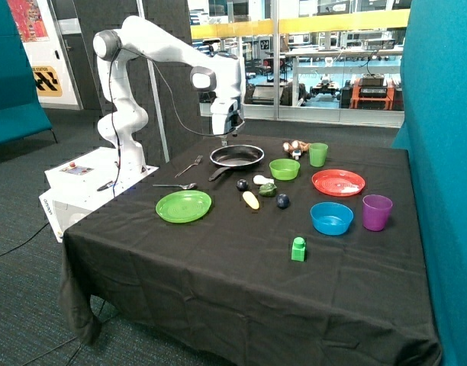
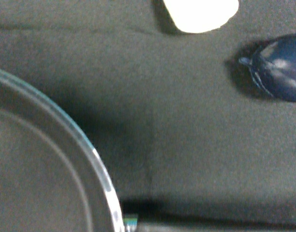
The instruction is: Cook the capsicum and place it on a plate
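Observation:
The dark green capsicum (image 1: 268, 189) lies on the black cloth in front of the frying pan (image 1: 237, 155), between a white piece (image 1: 262, 180) and a dark blue ball (image 1: 282, 200). The bright green plate (image 1: 184, 206) lies bare near the table's front left. My gripper (image 1: 224, 140) hangs well above the pan's near-left rim, holding nothing that I can see. The wrist view shows the pan's rim (image 2: 97, 164), the white piece (image 2: 201, 14) and a dark blue ball (image 2: 278, 67). The capsicum is out of that view.
A green bowl (image 1: 284, 168), green cup (image 1: 318, 154), red-orange plate (image 1: 338, 182), blue bowl (image 1: 331, 217) and purple cup (image 1: 376, 211) stand to the right. A yellow piece (image 1: 251, 200), fork (image 1: 189, 165), spoon (image 1: 176, 185) and green block (image 1: 298, 248) also lie on the cloth.

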